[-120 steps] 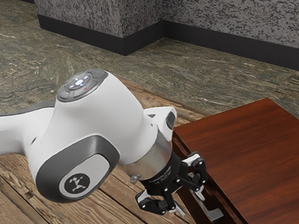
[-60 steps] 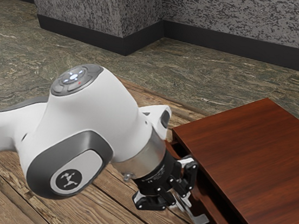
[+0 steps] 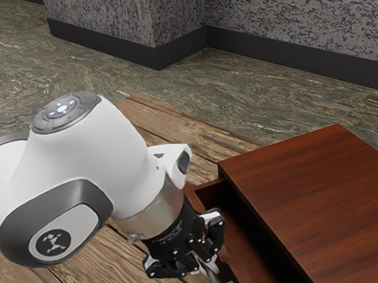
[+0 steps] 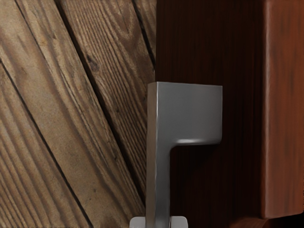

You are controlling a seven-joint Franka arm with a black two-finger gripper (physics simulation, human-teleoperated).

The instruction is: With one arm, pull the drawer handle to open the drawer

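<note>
**Fingers (image 4: 137, 222) pinched on the drawer handle (image 4: 183, 114), drawer (image 3: 204, 197) partly out – slip worries**

Nearly closed, squeezing the thin metal bar from both sides, nothing else in the grip.

Going from the exterior view's left: big white arm (image 3: 87, 184) reaching in low over the plank table (image 3: 164, 121). Then the black gripper (image 3: 207, 264), right on the handle. Then the drawer itself, pulled partly clear of the dark red cabinet (image 3: 306, 197) on the exterior view's right, dark hollow showing inside. Looks like mid-pull, not fully open as far as can be judged.

Worries from here:

- Seems to be gripping off-centre on the bar (hard to say for sure), so could twist the drawer on its rails and jam it.
- Could slide off that smooth metal if pulled at an angle rather than straight out.
- Not much room down low, so could scrape the hand along the planks.

Worth keeping the pull straight and level, no yanking.
</note>
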